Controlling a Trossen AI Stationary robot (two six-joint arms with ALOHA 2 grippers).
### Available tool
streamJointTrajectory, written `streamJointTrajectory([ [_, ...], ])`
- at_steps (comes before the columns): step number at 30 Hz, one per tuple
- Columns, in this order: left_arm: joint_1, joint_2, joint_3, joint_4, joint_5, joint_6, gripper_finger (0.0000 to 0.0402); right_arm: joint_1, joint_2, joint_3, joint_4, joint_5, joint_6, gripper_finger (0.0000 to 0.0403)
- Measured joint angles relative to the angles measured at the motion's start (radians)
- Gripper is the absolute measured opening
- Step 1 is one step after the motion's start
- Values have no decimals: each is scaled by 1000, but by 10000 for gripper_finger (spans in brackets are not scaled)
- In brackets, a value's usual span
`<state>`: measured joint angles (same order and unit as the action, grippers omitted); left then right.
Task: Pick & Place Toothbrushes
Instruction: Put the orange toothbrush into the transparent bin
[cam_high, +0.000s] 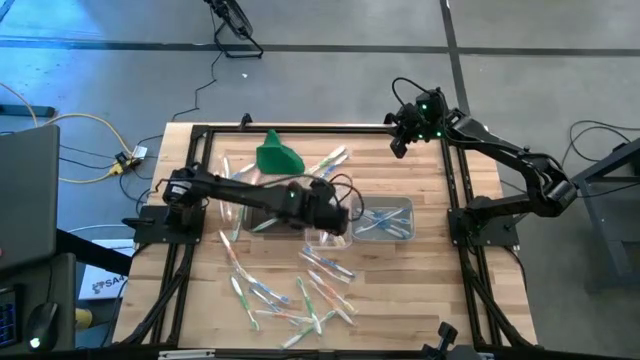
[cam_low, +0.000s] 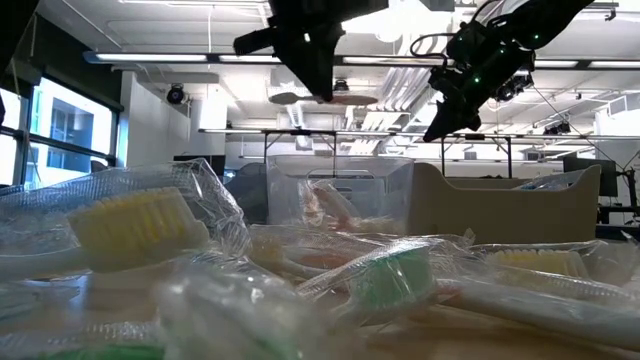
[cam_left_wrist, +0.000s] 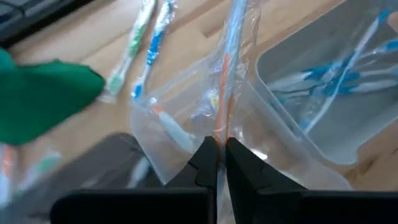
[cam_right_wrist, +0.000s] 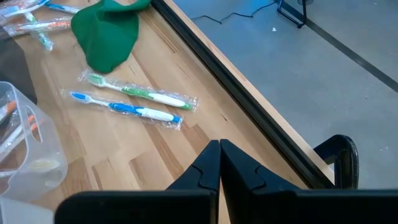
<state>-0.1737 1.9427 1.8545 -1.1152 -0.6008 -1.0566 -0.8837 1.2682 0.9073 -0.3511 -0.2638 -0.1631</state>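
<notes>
My left gripper (cam_left_wrist: 222, 152) hangs over the middle of the table (cam_high: 332, 215), shut on a wrapped orange toothbrush (cam_left_wrist: 227, 74) above a clear tub (cam_left_wrist: 180, 124) that holds an orange-tipped brush. Beside it stands a tub of blue toothbrushes (cam_left_wrist: 329, 78) (cam_high: 388, 220). Several wrapped toothbrushes (cam_high: 295, 290) lie loose on the table's near half. A green one (cam_right_wrist: 146, 94) and a blue one (cam_right_wrist: 127, 110) lie near the green cloth (cam_right_wrist: 109, 34) (cam_high: 278, 155). My right gripper (cam_right_wrist: 219, 155) is shut on nothing, raised over the far right corner (cam_high: 400, 140). My left gripper pinches the wrapped orange toothbrush between its two fingers (cam_left_wrist: 205, 163), coming from above and pointing down. The fingers grip the clear wrapper and orange handle (cam_left_wrist: 222, 127) at the end nearest them. The brush is lifted clear and reaches away from the fingertips, over the middle tub's wall.
A third, dark tub (cam_right_wrist: 25, 146) sits further left. A black frame rail (cam_right_wrist: 249, 106) runs along the table's far edge, with floor and cables beyond. In the low view, wrapped brushes (cam_low: 140, 225) crowd the foreground before the tubs (cam_low: 340, 200).
</notes>
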Motion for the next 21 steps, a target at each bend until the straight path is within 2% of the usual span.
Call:
streamJointTrajectory([
  [3,-24,0,-62,102,-39,-61,8,0,0,0,0,0,0,2],
  [9,-32,1,-185,302,-89,-57,8,0,0,0,-1,0,2,2],
  [21,-30,1,-371,486,-98,-102,8,0,0,0,-20,0,3,2],
])
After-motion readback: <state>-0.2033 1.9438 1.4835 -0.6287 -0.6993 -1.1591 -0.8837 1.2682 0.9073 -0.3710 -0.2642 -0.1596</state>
